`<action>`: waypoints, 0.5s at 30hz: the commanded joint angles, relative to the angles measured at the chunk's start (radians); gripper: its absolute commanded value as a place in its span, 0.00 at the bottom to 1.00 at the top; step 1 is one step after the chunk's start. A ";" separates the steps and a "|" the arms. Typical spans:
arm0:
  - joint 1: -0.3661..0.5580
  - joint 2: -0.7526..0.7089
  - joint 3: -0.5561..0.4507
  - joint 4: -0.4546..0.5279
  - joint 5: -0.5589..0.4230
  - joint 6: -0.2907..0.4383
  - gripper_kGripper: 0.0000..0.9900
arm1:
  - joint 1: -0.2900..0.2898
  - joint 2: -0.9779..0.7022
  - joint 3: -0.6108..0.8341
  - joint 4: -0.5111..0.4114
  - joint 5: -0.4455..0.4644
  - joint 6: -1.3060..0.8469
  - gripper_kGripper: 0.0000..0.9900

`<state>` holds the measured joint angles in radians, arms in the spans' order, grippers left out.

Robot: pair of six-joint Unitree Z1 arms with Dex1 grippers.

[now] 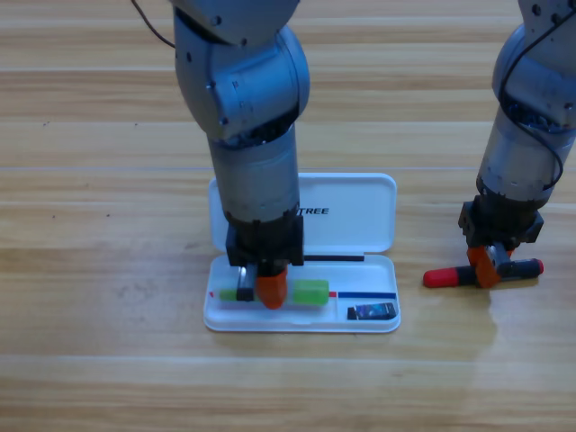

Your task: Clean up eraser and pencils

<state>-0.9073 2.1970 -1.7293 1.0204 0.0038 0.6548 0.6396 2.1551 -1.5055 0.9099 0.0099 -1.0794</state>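
Seen from above: pale, plank-grained wooden table [108, 360], glossy white plastic case [360, 225] open at centre. Left gripper [261, 286] down in the tray, clamped on the green stick [310, 291]. Small dark eraser [372, 312] at the tray's 4 o'clock corner. At 3 o'clock of the case, right gripper [487, 264] closed round the red-capped black marker [441, 277], flat on the wood.

A wooden table [108, 360] of pale, long-grained planks fills the view, its boards running left to right. On it, slightly right of centre, lies a white plastic pencil case [360, 193], opened flat. Its lid lies toward the top of the view and carries dark printed letters near its middle; the shallow tray half lies toward the bottom edge. The case has rounded corners and sits square to the planks.
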 commanded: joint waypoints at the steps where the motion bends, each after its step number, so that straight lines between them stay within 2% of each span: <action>1: -0.019 0.060 0.014 0.006 -0.010 -0.007 0.00 | -0.029 0.045 0.016 -0.006 0.019 0.010 0.00; 5: -0.019 0.064 0.014 0.006 -0.010 -0.007 0.00 | -0.029 0.032 0.008 0.003 -0.002 0.024 0.00; 7: -0.019 0.067 0.014 0.006 -0.010 -0.011 0.00 | -0.029 0.016 -0.016 0.043 -0.004 0.038 0.00; 12: -0.019 0.070 0.019 0.010 -0.016 -0.015 0.00 | 0.011 -0.047 -0.064 0.142 -0.030 0.090 0.00; 15: -0.019 0.070 0.020 0.024 -0.018 -0.015 0.00 | 0.032 -0.087 -0.070 0.153 -0.044 0.108 0.00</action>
<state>-0.9074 2.2168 -1.7278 1.0232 -0.0027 0.6502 0.6401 2.1332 -1.5667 1.0329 -0.0069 -0.9869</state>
